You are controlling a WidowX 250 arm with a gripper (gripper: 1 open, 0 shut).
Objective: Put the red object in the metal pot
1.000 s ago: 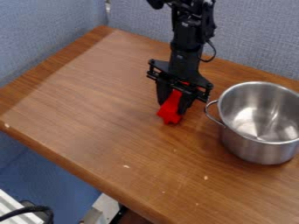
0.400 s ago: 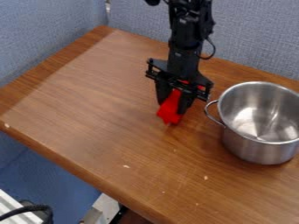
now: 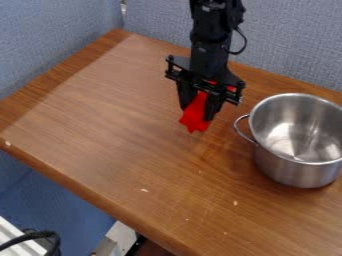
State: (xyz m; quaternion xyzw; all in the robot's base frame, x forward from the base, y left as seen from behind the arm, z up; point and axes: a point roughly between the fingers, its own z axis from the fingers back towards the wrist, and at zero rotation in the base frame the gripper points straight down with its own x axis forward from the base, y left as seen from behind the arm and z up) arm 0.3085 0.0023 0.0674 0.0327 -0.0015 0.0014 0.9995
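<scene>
The red object [image 3: 197, 114] is a bright red block hanging tilted just above the wooden table [image 3: 94, 120]. My gripper [image 3: 203, 97] is shut on its upper end, with the black arm rising straight up behind it. The metal pot [image 3: 297, 138] stands to the right of the block, round and shiny, showing nothing inside, its small loop handle facing the gripper. A short gap separates the block from the pot's rim.
A blue fabric wall runs behind the table. The table's front edge runs diagonally from the left to the bottom right, with floor and a dark object below it. Bare wood lies to the left of the gripper.
The gripper has lifted the red object off the table; the block now hangs slightly higher than a second ago. The pot has not moved.
</scene>
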